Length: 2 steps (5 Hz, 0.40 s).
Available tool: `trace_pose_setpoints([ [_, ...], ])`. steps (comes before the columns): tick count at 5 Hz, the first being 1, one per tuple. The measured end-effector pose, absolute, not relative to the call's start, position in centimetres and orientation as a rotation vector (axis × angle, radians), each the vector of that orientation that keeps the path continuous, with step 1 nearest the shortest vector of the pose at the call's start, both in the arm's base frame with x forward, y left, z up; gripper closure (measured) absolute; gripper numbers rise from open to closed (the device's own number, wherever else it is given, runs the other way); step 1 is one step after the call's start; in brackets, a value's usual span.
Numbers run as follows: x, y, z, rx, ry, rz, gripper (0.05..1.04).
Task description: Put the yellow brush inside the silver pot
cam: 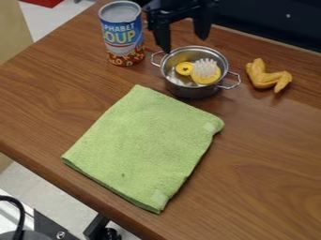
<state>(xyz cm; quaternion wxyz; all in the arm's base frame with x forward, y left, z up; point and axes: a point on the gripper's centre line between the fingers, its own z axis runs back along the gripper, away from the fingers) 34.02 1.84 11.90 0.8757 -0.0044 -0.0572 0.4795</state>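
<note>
Parted wide and empty, the fingers (162, 37) hang beside the silver pot (190, 91); the yellow brush (206, 71) lies inside it, toward their five o'clock, long axis roughly nine to three.

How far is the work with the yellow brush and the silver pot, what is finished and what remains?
The placing looks done: the yellow brush lies inside the silver pot, bristles up. Nothing is in hand; the gripper is open above the pot's rear side. Probably only moving the arm away is left.
</note>
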Motion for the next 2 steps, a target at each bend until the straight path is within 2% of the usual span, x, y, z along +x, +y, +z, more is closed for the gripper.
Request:
trace_pose_setpoints([
  [1,30.4,0.1,12.1,0.06,-0.111,0.787,0.084],
  [2,27.4,-0.7,12.2,0.058,-0.088,0.642,0.084],
])
